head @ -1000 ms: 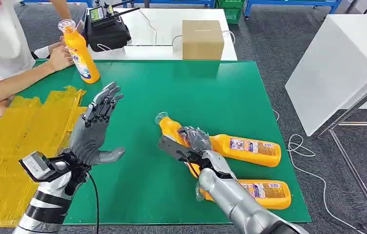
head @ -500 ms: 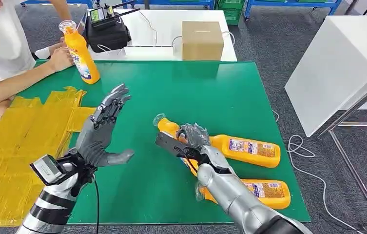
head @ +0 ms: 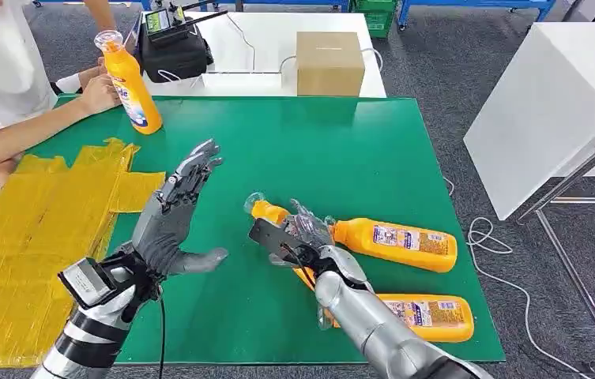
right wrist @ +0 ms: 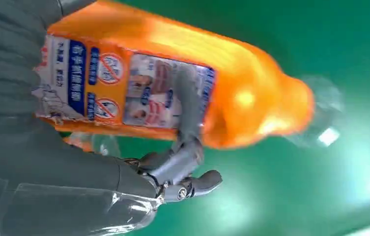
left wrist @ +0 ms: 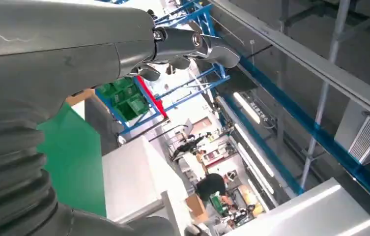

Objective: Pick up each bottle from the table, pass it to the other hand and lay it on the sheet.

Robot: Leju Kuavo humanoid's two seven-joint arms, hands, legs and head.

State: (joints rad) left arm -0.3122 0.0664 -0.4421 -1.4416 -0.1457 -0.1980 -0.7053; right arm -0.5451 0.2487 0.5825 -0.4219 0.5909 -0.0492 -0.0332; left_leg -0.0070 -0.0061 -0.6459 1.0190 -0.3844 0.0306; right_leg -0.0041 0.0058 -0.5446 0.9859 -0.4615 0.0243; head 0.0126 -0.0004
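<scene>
Right hand [head: 298,237]: fingers wrapped round an orange bottle [head: 272,212], held just above the green table [head: 341,142] near its middle, clear cap pointing toward the left hand. Against the picture half a second back, the held bottle sits slightly farther toward the left hand and the cap a little lower.

Left hand [head: 171,217]: raised, palm turned toward the right hand, fingers spread and straight, thumb out, holding nothing. It has come nearer the bottle and a little farther over the table since the earlier pictures; hand and bottle remain apart.

Held bottle, right wrist view [right wrist: 173,83]: orange plastic body, printed label in white, blue and red with small pictures, narrowing shoulder, clear cap; a finger [right wrist: 188,113] lies across the label.

Second bottle [head: 395,244]: lying on its side on the table just beside the right hand, unmoved. Third bottle [head: 424,316]: lying near the table's front edge, partly behind the right forearm, unmoved.

Fourth bottle [head: 129,83]: upright at the far left corner, a person's hand [head: 98,93] touching it.

Yellow sheet [head: 33,229]: spread over the table's left side.

Beyond the table: cardboard box [head: 328,63], black device [head: 171,47], white tables, grey floor.
</scene>
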